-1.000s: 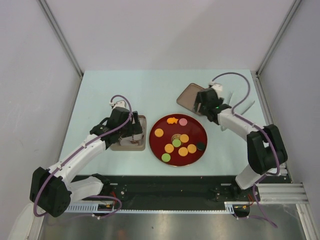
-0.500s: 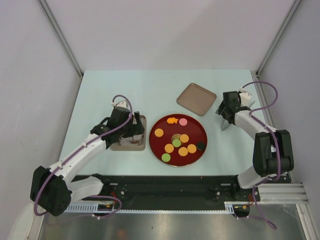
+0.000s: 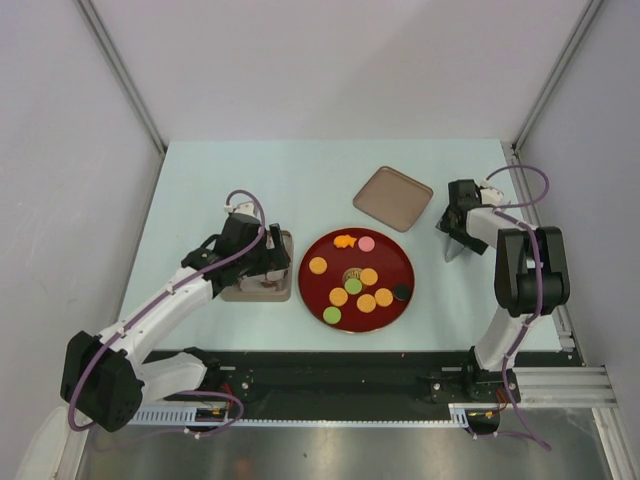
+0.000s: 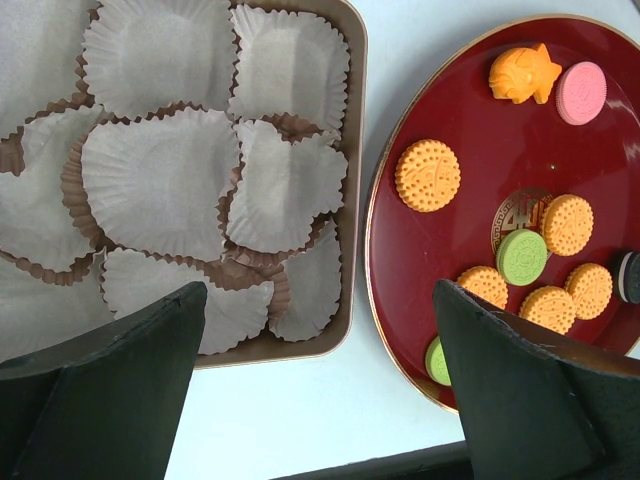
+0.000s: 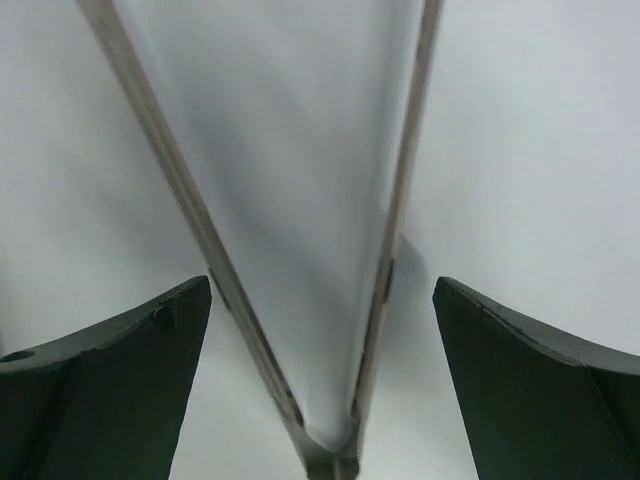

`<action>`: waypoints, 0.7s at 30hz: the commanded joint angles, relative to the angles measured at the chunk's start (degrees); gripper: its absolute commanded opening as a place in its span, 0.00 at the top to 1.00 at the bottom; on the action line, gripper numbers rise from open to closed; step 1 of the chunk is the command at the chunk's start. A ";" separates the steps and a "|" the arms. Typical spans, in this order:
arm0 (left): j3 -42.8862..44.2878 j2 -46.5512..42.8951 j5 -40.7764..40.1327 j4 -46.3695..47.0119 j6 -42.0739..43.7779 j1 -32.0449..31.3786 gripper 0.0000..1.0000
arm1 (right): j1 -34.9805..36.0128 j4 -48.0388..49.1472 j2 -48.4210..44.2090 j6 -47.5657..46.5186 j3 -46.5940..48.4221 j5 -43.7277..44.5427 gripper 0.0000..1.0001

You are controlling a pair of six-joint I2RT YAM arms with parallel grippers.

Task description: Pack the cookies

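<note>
The cookies lie on a dark-red round plate (image 3: 400,262) (image 4: 400,250): several orange discs (image 4: 427,175), two green ones (image 4: 522,257), a pink one (image 4: 581,92), a black one (image 3: 401,292) and an irregular orange piece (image 4: 523,73). My left gripper (image 3: 266,268) (image 4: 320,400) hangs open and empty above a brown tray (image 4: 350,200) of pale paper cups (image 4: 160,180), left of the plate. My right gripper (image 3: 456,222) (image 5: 320,380) is open and empty at the table's right side, and its wrist view shows metal tongs lying on the table between its fingers.
A second brown tray (image 3: 393,197) lies empty behind the plate, left of my right gripper. Grey enclosure walls with metal corner posts (image 3: 555,75) surround the table. The right arm's elbow (image 3: 528,270) is folded near the right edge.
My right gripper swung from above the empty brown tray to the table's right side and opened a little wider. The left arm and the cookies have not moved.
</note>
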 commanded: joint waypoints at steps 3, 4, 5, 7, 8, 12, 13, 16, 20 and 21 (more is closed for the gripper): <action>0.74 0.18 0.83 1.38 -0.70 -0.34 0.00 | -0.96 -2.51 5.31 -1.26 8.15 -0.83 0.04; 0.82 0.18 0.92 1.38 -0.70 -0.34 0.00 | -1.14 -3.14 6.11 -1.35 8.94 -1.71 0.05; 0.74 0.26 0.92 1.29 -0.70 -0.34 0.00 | -1.22 -3.66 7.33 -1.61 9.90 -2.32 0.09; 0.74 0.35 1.01 1.29 -0.70 -0.34 0.00 | -1.40 -4.90 8.04 -1.79 10.27 -3.55 0.12; 0.65 0.27 1.18 1.29 -0.70 -0.34 0.00 | -1.40 -4.99 8.31 -1.70 9.83 -3.99 0.14; 0.47 0.09 1.88 1.55 -0.87 -0.25 0.00 | -1.58 -6.48 8.40 -1.96 9.04 -4.70 0.19; 0.39 0.18 2.06 1.73 -0.79 -0.34 0.00 | -1.58 -6.48 8.22 -1.96 8.60 -5.05 0.25; 0.38 0.18 2.50 1.82 -0.88 -0.34 0.00 | -1.75 -6.39 7.52 -2.40 7.19 -5.75 0.45; 0.30 -0.09 2.50 1.73 -0.96 -0.34 0.00 | -1.75 -5.17 5.07 -2.40 4.38 -6.20 0.61; 0.30 -0.17 2.41 1.64 -1.05 -0.34 0.00 | -1.40 -5.16 4.10 -2.14 3.85 -6.20 0.61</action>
